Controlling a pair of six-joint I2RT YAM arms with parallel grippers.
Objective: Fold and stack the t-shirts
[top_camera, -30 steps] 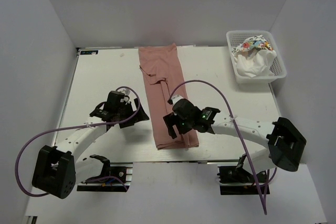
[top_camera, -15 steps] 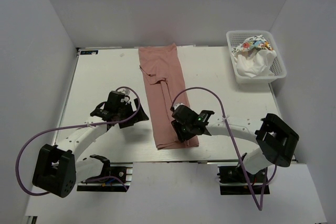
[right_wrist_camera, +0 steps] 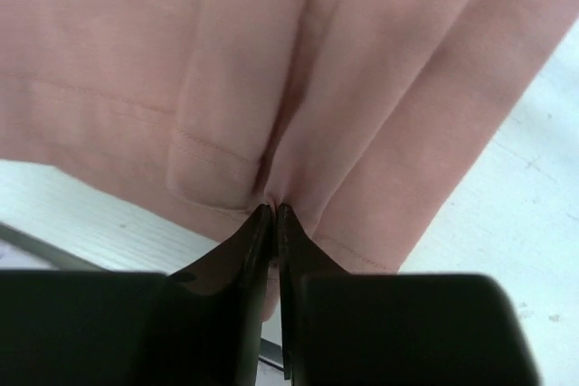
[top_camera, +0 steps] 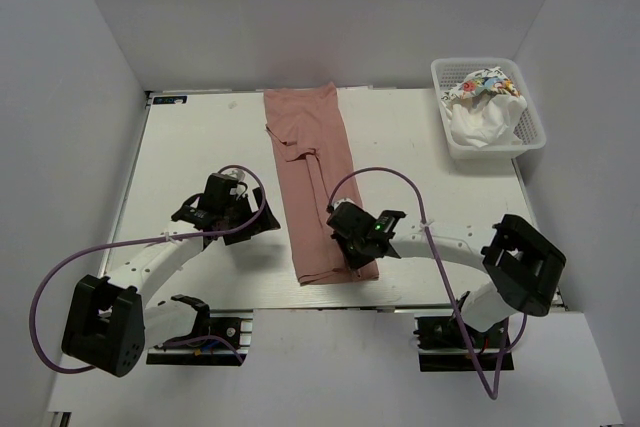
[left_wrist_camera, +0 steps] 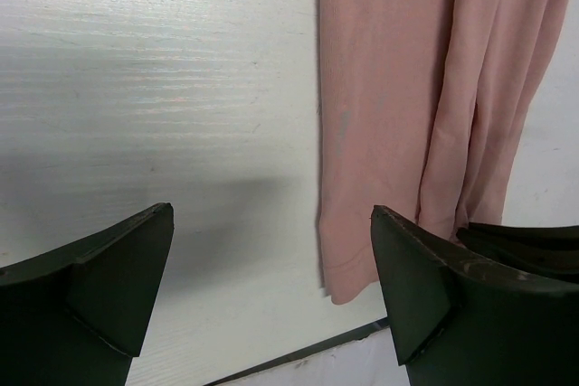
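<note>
Presently, the pink shirt lies as a long folded strip down the middle of the worktop. The right pincer pinches a pleat at its near hem. The left pincer hangs spread just beside its left edge. White shirts fill the basket, far right.

White arms, blk joints, purple cables, green LED.

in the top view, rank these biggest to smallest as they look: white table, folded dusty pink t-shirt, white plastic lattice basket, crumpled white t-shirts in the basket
1. white table
2. folded dusty pink t-shirt
3. white plastic lattice basket
4. crumpled white t-shirts inside it
</note>
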